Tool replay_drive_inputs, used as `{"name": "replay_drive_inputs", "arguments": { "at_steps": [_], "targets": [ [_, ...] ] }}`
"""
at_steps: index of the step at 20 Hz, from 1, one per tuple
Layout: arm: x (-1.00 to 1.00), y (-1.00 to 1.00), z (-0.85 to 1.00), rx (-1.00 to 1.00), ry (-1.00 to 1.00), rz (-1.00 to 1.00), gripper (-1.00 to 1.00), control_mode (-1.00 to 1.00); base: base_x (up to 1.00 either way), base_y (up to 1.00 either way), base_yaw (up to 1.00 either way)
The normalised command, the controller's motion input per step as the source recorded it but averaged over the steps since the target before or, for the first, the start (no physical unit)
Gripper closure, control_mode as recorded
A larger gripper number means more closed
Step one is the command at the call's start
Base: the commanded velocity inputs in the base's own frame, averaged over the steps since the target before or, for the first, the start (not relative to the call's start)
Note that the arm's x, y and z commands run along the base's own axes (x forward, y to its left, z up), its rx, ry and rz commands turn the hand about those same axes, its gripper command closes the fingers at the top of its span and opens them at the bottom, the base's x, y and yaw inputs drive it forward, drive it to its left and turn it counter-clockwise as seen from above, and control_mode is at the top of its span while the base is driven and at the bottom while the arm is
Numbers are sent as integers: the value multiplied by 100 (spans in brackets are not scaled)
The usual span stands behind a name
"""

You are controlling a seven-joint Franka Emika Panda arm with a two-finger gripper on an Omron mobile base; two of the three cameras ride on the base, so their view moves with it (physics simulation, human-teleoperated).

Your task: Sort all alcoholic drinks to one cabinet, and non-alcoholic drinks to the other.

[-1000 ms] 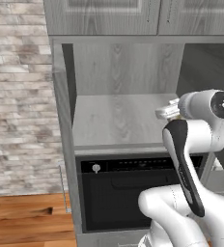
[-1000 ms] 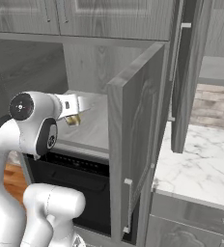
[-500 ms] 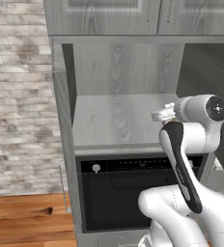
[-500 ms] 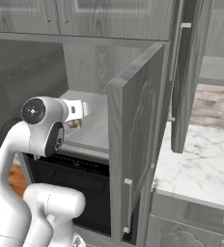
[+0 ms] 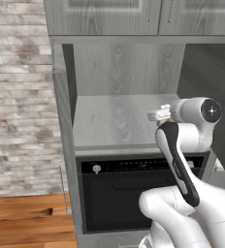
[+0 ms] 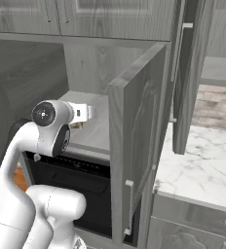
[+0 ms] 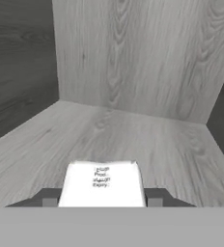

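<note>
We're inside the narrow cabinet niche (image 5: 119, 121) above the black oven (image 5: 134, 189). The hand view alone shows the gripper (image 7: 102, 198) clamped on a cream carton (image 7: 103, 183) over the shelf; the right base view adds the open door (image 6: 139, 146).

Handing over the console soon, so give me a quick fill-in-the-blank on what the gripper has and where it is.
1. The gripper is shut on a ____ carton.
2. The carton is held above the grey ____ of the cabinet niche.
3. Right below the niche sits a black built-in ____.
4. In the right base view, the niche's door stands ____.

Missing words: cream-yellow; shelf; oven; open
</note>
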Motion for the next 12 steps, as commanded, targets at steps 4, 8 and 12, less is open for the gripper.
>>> {"name": "replay_drive_inputs", "arguments": {
  "at_steps": [4, 8, 12],
  "targets": [
    [30, 12, -11, 5, 0, 0, 100, -100, 0, 0, 0],
    [31, 13, -12, 4, 0, 0, 100, -100, 0, 0, 0],
    [33, 15, -12, 4, 0, 0, 100, -100, 0, 0, 0]
  ]
}}
